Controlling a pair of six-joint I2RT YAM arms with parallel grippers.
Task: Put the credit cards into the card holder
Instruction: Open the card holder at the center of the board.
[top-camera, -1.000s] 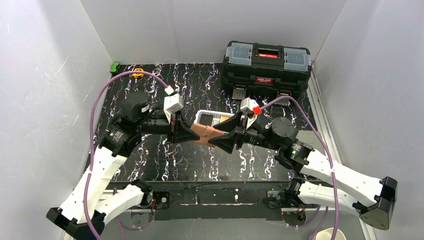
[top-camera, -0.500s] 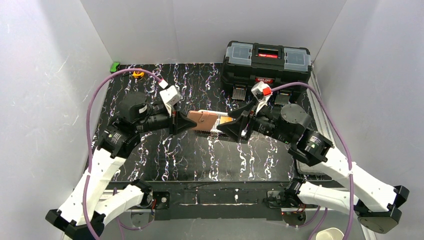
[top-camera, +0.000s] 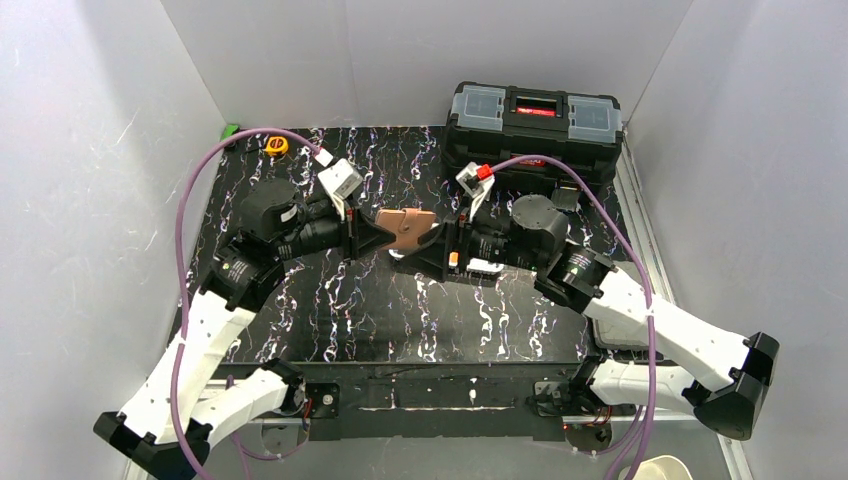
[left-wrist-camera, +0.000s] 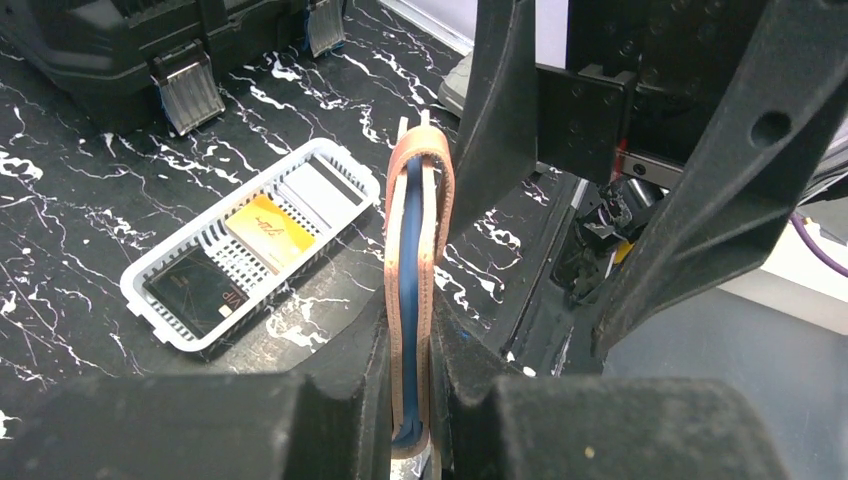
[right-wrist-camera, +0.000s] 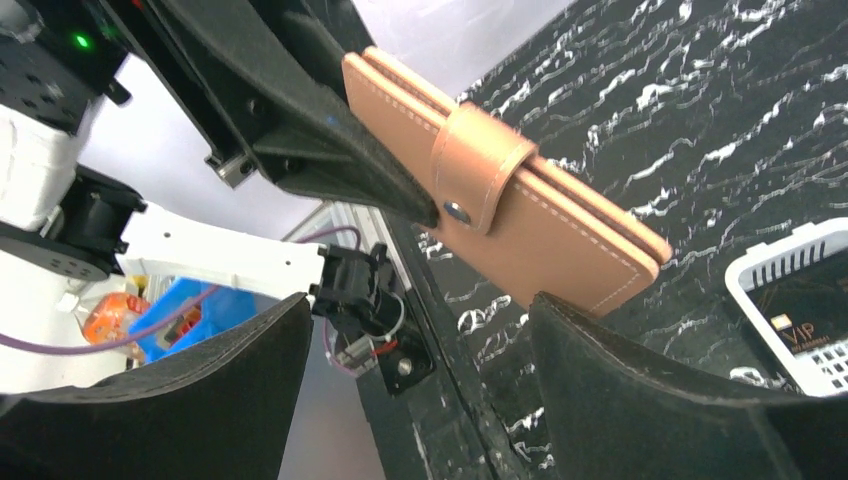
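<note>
The salmon-pink card holder (top-camera: 405, 228) hangs above the table with my left gripper (top-camera: 375, 236) shut on it. In the left wrist view the card holder (left-wrist-camera: 418, 200) stands edge-on between the fingers (left-wrist-camera: 365, 380), and a blue card edge (left-wrist-camera: 409, 290) shows between its leaves. In the right wrist view the card holder (right-wrist-camera: 540, 235) has its snap tab (right-wrist-camera: 480, 170) fastened. My right gripper (right-wrist-camera: 420, 310) stands open just below and beside it, with nothing between its jaws. A black card (left-wrist-camera: 195, 290), an orange card (left-wrist-camera: 268, 228) and a pale card (left-wrist-camera: 320, 190) lie in a basket.
The white slotted basket (left-wrist-camera: 160, 310) sits on the black marbled table, mostly hidden under my right arm in the top view. A black toolbox (top-camera: 535, 125) stands at the back right. A yellow tape measure (top-camera: 277, 146) and a green object (top-camera: 231, 131) lie at the back left.
My right gripper has opened wide and come off the card holder, and its arm has swung back over the basket. The left gripper has carried the holder up and towards the back.
</note>
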